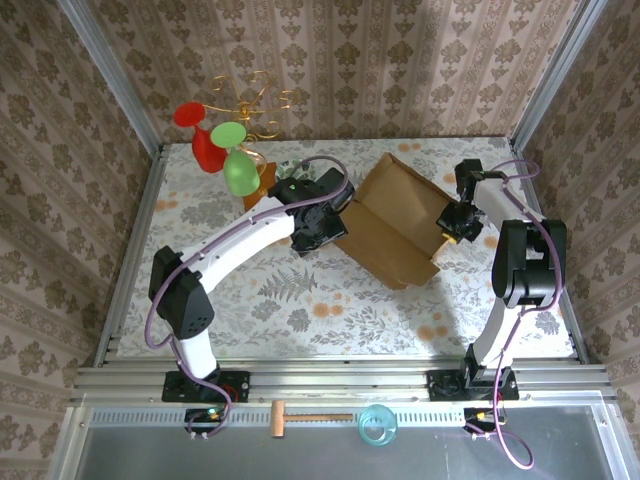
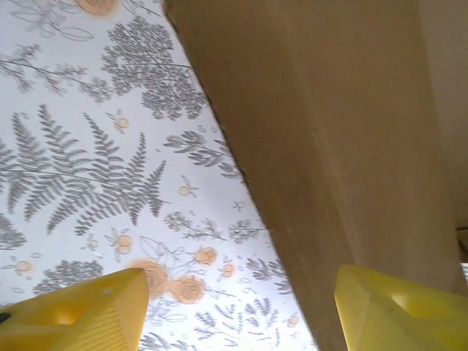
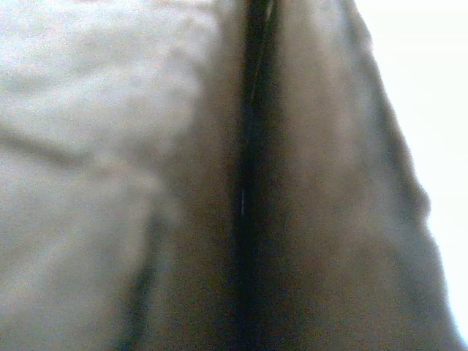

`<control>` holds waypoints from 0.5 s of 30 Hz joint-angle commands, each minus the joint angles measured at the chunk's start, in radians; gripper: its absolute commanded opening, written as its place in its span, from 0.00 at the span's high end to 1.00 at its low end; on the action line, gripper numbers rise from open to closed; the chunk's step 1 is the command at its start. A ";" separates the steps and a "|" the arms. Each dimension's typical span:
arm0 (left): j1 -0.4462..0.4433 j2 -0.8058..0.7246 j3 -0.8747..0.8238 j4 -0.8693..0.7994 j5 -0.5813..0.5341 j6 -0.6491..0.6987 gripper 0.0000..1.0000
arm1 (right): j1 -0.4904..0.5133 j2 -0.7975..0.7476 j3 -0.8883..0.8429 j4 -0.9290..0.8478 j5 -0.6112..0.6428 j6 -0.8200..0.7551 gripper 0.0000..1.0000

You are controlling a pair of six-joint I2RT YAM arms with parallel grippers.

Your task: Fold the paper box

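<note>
A: Left gripper (image 2: pixel 241 303)?
B: Spread wide; the box (image 1: pixel 392 232) lies just ahead, its edge running between the fingers (image 2: pixel 88 314).
A: Right gripper (image 1: pixel 458 224)?
B: At the box's opposite side; whether spread or closed, I cannot tell.

The top camera looks down from behind the arms on the whole table (image 1: pixel 300 300). Both wrist cameras sit close against the box (image 1: pixel 390 230); the left one also shows table, and the right one is blurred.
</note>
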 commanded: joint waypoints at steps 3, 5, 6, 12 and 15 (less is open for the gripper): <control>0.007 0.018 0.005 0.078 0.013 -0.051 0.32 | 0.006 0.003 -0.038 -0.015 -0.032 0.026 1.00; 0.006 0.036 0.013 0.096 0.012 -0.045 0.34 | 0.006 -0.001 -0.046 -0.008 -0.038 0.031 1.00; 0.006 0.046 0.018 0.099 0.013 -0.045 0.35 | 0.006 -0.002 -0.052 -0.006 -0.041 0.034 1.00; 0.003 0.080 0.030 0.080 0.009 -0.046 0.47 | 0.006 -0.011 -0.071 0.002 -0.050 0.041 1.00; 0.000 0.091 0.046 0.065 -0.011 -0.039 0.59 | 0.006 -0.017 -0.077 0.003 -0.050 0.044 1.00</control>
